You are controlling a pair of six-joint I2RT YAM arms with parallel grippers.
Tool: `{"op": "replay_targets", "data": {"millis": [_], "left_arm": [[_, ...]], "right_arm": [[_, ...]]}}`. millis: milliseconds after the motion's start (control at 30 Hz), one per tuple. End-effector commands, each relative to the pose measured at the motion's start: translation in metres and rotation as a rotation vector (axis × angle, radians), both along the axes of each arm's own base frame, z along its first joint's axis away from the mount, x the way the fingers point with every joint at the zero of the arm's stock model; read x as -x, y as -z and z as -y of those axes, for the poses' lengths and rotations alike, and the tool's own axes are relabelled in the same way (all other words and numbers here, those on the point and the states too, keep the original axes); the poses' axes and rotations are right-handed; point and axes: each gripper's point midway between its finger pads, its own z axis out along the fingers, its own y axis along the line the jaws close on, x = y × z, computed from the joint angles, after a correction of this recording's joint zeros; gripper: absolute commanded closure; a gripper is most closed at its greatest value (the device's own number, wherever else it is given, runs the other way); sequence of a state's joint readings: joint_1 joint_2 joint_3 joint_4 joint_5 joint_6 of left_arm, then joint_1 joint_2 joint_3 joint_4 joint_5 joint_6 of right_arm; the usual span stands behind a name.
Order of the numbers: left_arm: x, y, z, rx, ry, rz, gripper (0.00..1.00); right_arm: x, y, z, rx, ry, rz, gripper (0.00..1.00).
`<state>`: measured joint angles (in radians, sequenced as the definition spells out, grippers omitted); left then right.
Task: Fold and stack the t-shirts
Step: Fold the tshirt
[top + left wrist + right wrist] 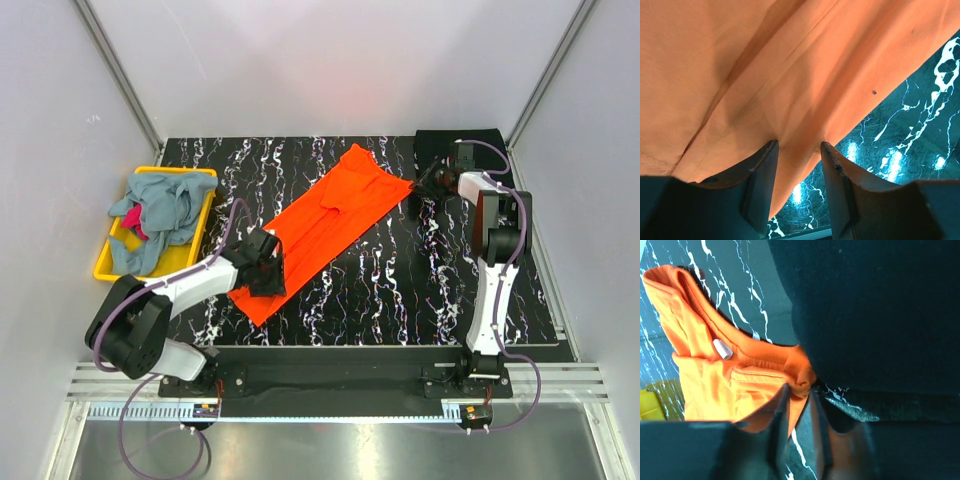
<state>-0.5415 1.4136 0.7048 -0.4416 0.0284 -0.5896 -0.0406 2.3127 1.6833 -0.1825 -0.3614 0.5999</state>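
The bright orange t-shirt lies as a long strip running diagonally across the black marbled table. My left gripper is over its near-left end. In the left wrist view its jaws stand apart, with a smooth corner of orange cloth lying between them, not pinched. My right gripper is at the far-right end. In the right wrist view it is shut on a bunched bit of the orange collar. A folded black t-shirt lies at the back right, and it fills the right of the right wrist view.
A yellow plastic bin at the left edge holds grey-blue shirts and a magenta one. White walls close in the table on three sides. The arm bases stand at the near edge.
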Motion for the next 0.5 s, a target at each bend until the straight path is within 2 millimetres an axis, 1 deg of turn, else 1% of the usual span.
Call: {"op": "replay_targets", "data": {"millis": [0,67,100,167,233,267,333,367,400,467], "left_arm": [[0.012,0.011,-0.021,-0.086,-0.041,-0.023,0.53],[0.015,0.015,-0.025,-0.099,-0.066,-0.033,0.53],[0.016,0.016,-0.025,-0.096,-0.089,-0.036,0.53],[0.017,0.014,-0.025,-0.087,-0.105,-0.034,0.53],[0.012,-0.001,-0.014,-0.025,-0.097,-0.005,0.51],[0.01,-0.023,0.001,0.062,-0.063,0.02,0.5],[0.002,-0.052,0.009,0.115,-0.046,0.077,0.48],[0.0,-0.066,0.012,0.135,-0.02,0.103,0.44],[-0.006,-0.097,0.016,0.163,-0.001,0.155,0.42],[-0.01,-0.123,0.016,0.157,0.049,0.205,0.4]], "right_arm": [[-0.01,-0.003,-0.003,-0.002,-0.009,0.031,0.81],[-0.012,-0.002,0.0,0.009,0.012,0.03,0.9],[-0.014,-0.002,0.001,0.013,0.014,0.032,0.99],[-0.019,-0.004,0.002,0.02,0.021,0.042,1.0],[-0.025,-0.007,0.002,0.02,0.015,0.057,1.0],[-0.035,-0.016,-0.001,0.006,0.002,0.089,1.0],[-0.039,-0.02,-0.002,-0.005,-0.002,0.099,1.0],[-0.047,-0.027,-0.005,-0.015,-0.007,0.121,1.0],[-0.05,-0.029,-0.006,-0.022,-0.012,0.129,1.0],[-0.062,-0.038,-0.009,-0.035,-0.027,0.164,1.0]]}}
